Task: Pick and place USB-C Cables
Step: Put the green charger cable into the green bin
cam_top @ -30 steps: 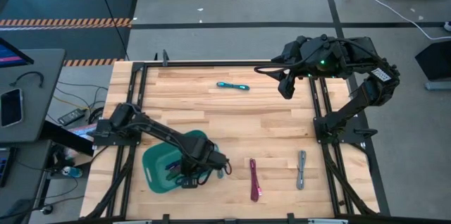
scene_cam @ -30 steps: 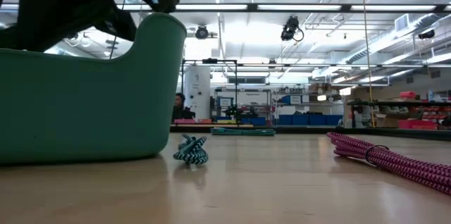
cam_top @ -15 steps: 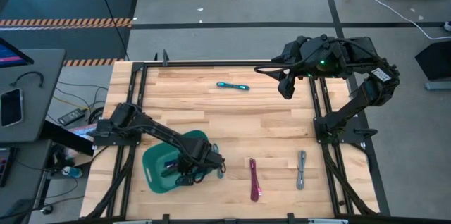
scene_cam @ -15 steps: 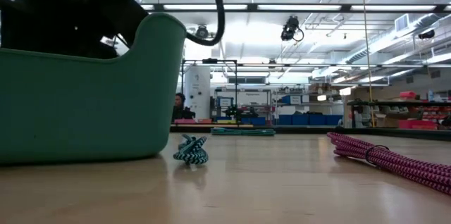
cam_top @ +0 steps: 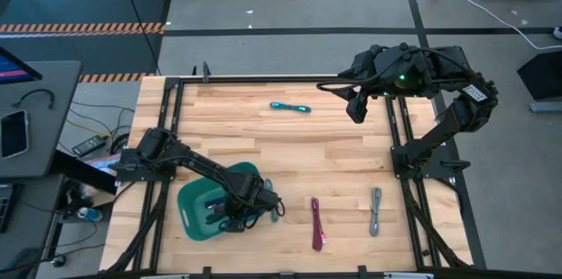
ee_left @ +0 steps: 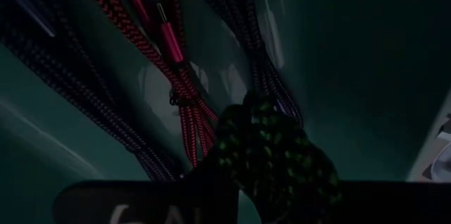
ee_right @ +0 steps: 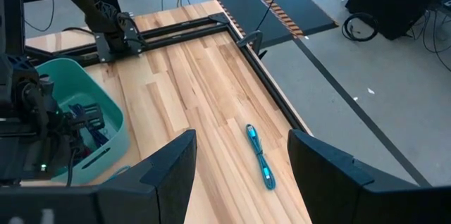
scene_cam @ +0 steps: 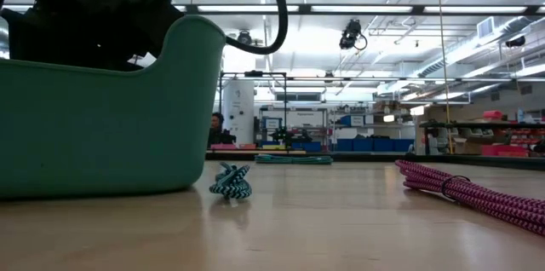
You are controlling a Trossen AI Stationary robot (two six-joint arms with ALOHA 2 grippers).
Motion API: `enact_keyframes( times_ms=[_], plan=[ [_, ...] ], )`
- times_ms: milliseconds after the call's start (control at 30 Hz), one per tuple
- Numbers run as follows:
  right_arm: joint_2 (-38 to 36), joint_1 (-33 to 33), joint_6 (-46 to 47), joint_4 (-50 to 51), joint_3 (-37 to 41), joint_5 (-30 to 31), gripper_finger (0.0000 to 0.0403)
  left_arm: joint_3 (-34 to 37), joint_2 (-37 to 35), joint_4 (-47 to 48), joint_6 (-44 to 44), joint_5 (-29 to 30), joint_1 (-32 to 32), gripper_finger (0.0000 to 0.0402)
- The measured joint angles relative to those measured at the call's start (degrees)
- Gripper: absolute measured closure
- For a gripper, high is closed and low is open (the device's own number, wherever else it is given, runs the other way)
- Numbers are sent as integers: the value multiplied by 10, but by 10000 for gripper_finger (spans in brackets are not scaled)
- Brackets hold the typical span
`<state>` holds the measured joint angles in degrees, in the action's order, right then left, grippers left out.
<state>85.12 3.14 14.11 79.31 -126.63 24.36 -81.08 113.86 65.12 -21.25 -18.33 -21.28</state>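
Green-and-black braided USB-C cable (ee_left: 271,157): I see it bunched right at the tips of the left gripper (cam_top: 230,218), which is clenched on it. The bundle looks gripped, though the wrist view is dark.

The gripper is down inside the teal bin (cam_top: 189,204). Directly ahead of it on the bin floor lie a red braided cable (ee_left: 176,62) with its plugs showing and dark purple cables (ee_left: 77,111) on both sides of the red one. The green bundle overlaps the near ends of these.

Outside the bin, all on the table (cam_top: 228,139):
- teal-and-black coiled cable (scene_cam: 231,181), just beside the bin wall on the side nearest the left gripper, not touching the wall as far as I can tell
- magenta cable (cam_top: 316,224), farther out from the left gripper on the same side, lying straight
- grey cable (cam_top: 376,211), beyond the magenta one, parallel to it, well apart from the bin
- cyan cable (cam_top: 290,107), far across the table from the left gripper, nearer the right gripper

Right gripper (cam_top: 357,108): released, jaws spread wide, nothing between them, held up over the far right part of the table. From its wrist camera the cyan cable (ee_right: 259,157) sits ahead, between its two fingers in the line of sight, and the bin is farther off to one side.
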Motion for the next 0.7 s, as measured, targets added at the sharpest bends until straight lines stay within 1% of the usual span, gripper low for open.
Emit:
enact_keyframes(
  times_ms=[133,300,533,700],
  plan=[
    [0,0,0,0,0,0,174,0,0,0,-1,0,0,380],
    [0,0,0,0,0,0,174,0,0,-1,-1,9,0,364],
    [0,0,0,0,0,0,174,0,0,-8,-2,11,0,370],
    [0,0,-1,0,0,0,174,0,0,-19,-2,25,0,344]
  ],
)
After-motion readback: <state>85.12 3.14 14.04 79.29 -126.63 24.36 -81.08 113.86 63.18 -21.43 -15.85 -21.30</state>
